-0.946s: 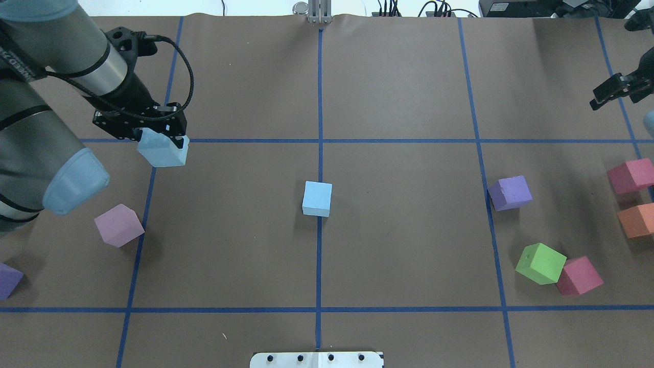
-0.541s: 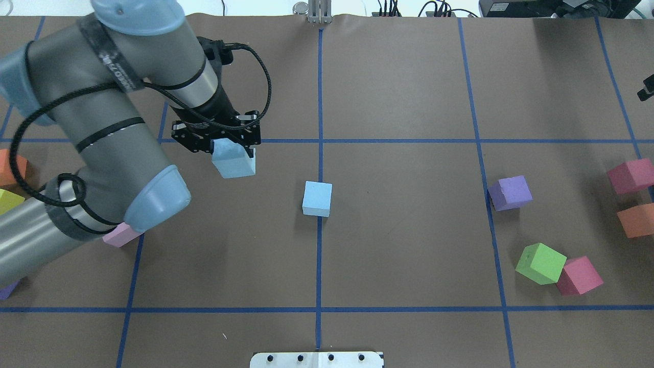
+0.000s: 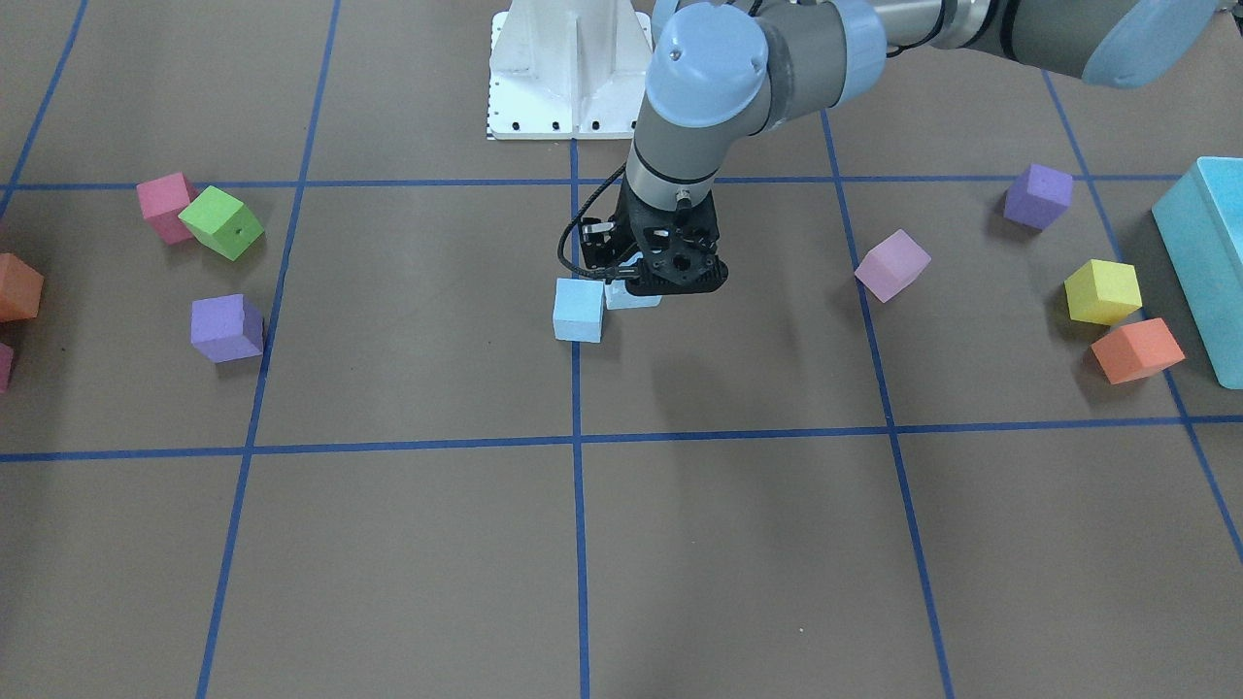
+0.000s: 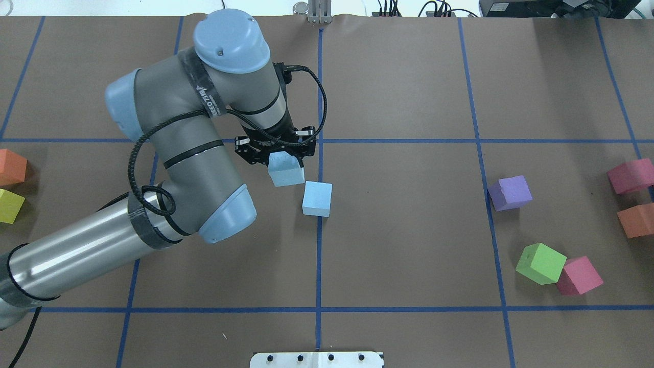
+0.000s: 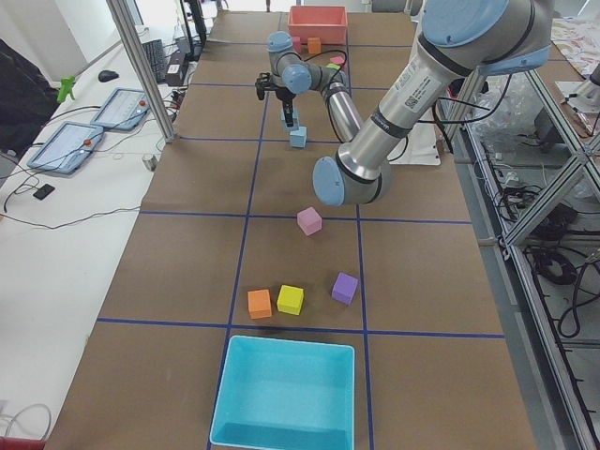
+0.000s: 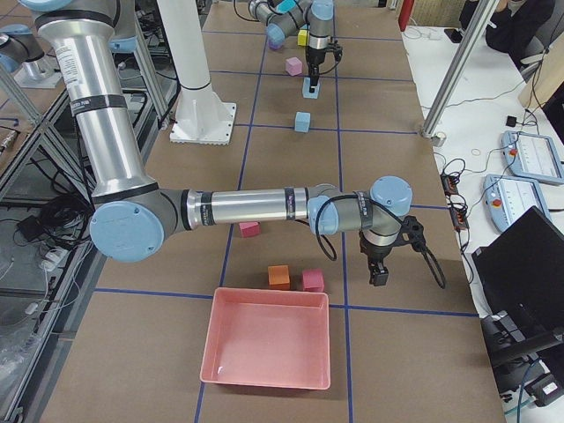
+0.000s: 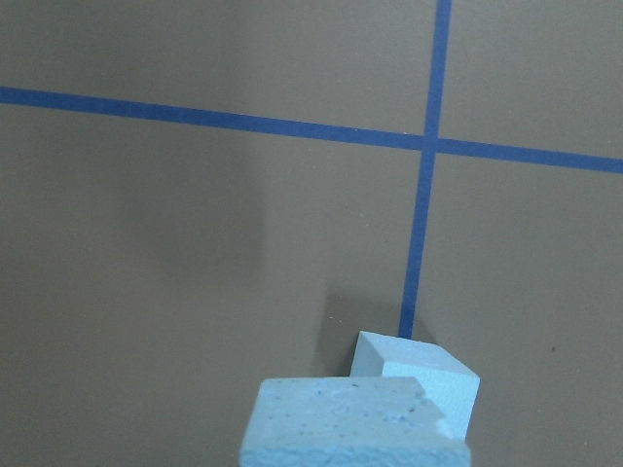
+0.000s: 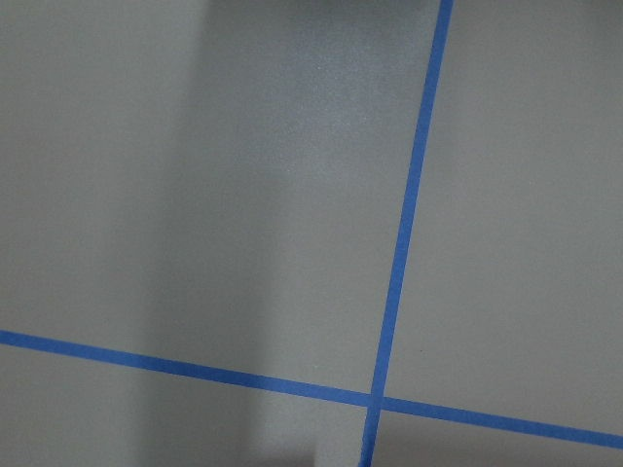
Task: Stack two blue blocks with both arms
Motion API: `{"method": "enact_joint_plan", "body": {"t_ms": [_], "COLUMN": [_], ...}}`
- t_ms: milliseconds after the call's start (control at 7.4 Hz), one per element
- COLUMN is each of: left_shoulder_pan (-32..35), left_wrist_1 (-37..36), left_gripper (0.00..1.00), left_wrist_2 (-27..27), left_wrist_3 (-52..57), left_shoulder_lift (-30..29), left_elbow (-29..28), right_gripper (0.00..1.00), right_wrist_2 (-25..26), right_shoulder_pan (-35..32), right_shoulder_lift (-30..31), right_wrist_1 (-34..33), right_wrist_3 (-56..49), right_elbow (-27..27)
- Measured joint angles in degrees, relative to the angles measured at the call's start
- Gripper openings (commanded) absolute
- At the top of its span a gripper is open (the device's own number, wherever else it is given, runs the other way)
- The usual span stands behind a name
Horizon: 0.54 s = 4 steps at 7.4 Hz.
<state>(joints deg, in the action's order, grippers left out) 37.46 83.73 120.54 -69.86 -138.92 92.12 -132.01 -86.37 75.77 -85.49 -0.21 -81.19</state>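
My left gripper [image 4: 284, 159] is shut on a light blue block [image 4: 285, 172] and holds it well above the table. It also shows in the front-facing view [image 3: 670, 277], with the held block [image 3: 632, 295] mostly under it. The second blue block [image 4: 317, 199] lies on the centre tape line, just right of and nearer than the held one, apart from it. The left wrist view shows the held block [image 7: 355, 425] at the bottom and the other block [image 7: 421, 374] just beyond. My right gripper [image 6: 381, 275] shows only in the exterior right view; it is empty, but I cannot tell whether it is open or closed.
On the right are a purple cube [image 4: 510, 193], a green cube [image 4: 540, 263], pink cubes [image 4: 579, 276] and an orange cube [image 4: 636, 220]. On the left are orange [image 4: 10, 166] and yellow [image 4: 9, 205] cubes, a lilac cube [image 3: 891, 264] and a turquoise box [image 3: 1204, 252].
My left arm has swung right with the blue block, from the left grid column to just beside the centre block. The right gripper has left the overhead view.
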Motion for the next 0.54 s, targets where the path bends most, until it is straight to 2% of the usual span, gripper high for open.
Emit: {"method": "enact_joint_plan", "body": {"t_ms": [270,541], "left_shoulder_pan": [-0.47,-1.66], "left_wrist_1": [2.17,3.26], "left_gripper": [0.62,0.63], "left_wrist_2": [-0.56,-2.81], "left_wrist_3": [0.36,2.32], "left_shoulder_lift": [-4.60,-5.63], "left_elbow": [-6.41,-8.96], "right_gripper": [1.00,1.00], "right_wrist_2": [0.00,0.00], "right_shoulder_pan": [-0.16,-0.20], "right_shoulder_lift": [0.12,0.16], "right_wrist_1": [0.03,0.00], "right_wrist_3": [-0.13,-0.14], "right_elbow": [0.00,0.05]}}
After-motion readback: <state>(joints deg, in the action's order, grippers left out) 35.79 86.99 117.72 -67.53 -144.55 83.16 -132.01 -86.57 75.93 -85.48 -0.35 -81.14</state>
